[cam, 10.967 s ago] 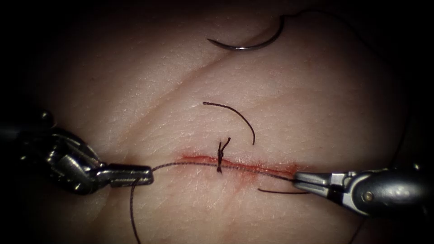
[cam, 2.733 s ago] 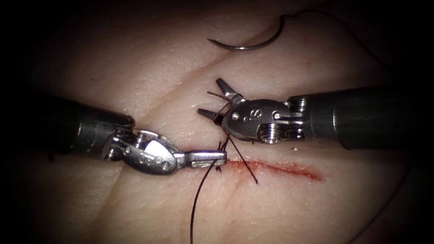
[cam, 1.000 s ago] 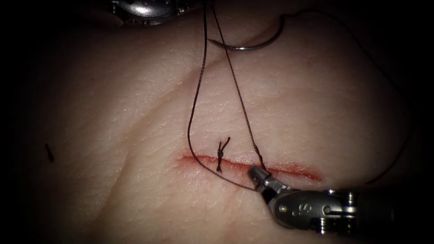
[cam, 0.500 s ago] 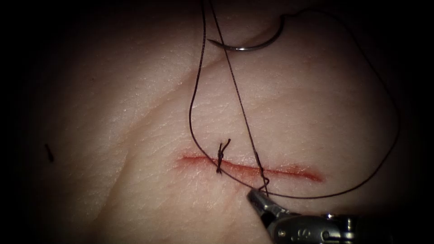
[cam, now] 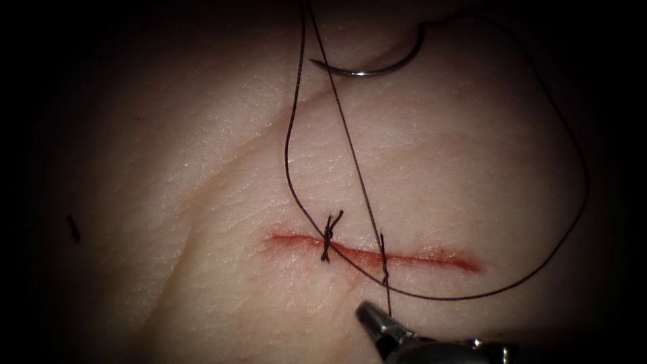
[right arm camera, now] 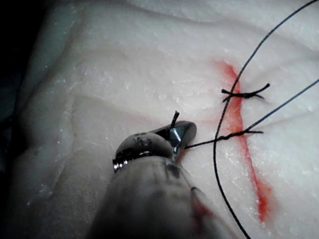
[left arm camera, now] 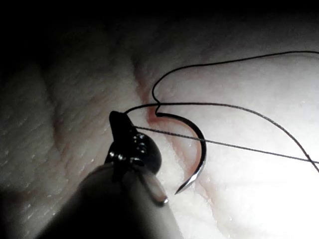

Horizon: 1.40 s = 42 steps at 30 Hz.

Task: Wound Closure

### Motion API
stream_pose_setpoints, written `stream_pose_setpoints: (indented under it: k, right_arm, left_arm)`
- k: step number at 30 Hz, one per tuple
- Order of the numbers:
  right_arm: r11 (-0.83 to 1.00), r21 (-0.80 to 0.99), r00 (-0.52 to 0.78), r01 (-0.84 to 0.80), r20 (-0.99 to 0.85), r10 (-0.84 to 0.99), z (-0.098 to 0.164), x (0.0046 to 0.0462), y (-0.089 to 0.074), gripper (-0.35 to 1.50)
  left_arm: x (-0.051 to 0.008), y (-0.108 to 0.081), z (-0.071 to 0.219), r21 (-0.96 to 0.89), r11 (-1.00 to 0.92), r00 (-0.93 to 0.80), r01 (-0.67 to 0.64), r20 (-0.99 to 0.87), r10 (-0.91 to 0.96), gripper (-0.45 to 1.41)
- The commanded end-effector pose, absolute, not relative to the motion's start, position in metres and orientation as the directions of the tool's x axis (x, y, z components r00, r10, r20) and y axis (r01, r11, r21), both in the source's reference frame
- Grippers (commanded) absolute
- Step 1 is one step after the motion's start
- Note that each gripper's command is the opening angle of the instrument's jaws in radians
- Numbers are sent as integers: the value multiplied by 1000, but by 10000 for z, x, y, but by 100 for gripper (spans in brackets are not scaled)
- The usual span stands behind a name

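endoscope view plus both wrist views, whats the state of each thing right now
needle: lying free on the tissue above the cut, held by neither tool, not in the tissue
thread: two strands run up from the cut, a wide loop swings right
knot: tied across the cut, short ends sticking up
cut: red line, red fluid along it
right tool: shut on the thread below the cut
left tool: shut on the thread

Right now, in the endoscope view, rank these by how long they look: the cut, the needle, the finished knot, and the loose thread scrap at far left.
1. The cut, the longest.
2. The needle, lying free on the tissue above the cut.
3. The finished knot.
4. The thread scrap; it looks about half the knot in length, so it is the shortest.
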<state>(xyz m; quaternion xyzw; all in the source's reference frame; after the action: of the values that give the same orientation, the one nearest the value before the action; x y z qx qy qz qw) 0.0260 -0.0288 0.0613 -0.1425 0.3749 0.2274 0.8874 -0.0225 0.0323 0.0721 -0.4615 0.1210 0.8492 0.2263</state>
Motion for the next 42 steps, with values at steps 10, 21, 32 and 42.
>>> stream_pose_setpoints:
  k: [10,21,32,42]
  right_arm:
    - [862,-73,614,-502,-731,296,609,267,-324,-35]
    - [862,-69,613,-502,-732,298,604,267,-323,-35]
    - [863,-67,613,-501,-731,299,604,265,-321,-35]
    - [855,13,540,-519,-770,340,560,242,-292,148]
  left_arm:
    - [-224,355,752,122,-791,-488,-600,-838,242,-45]
    - [-224,347,767,174,-765,-480,-620,-855,195,-45]
    - [-263,300,745,76,-834,-385,-547,-907,170,-45]
    - [-263,240,700,-116,-919,-189,-377,-962,199,-45]
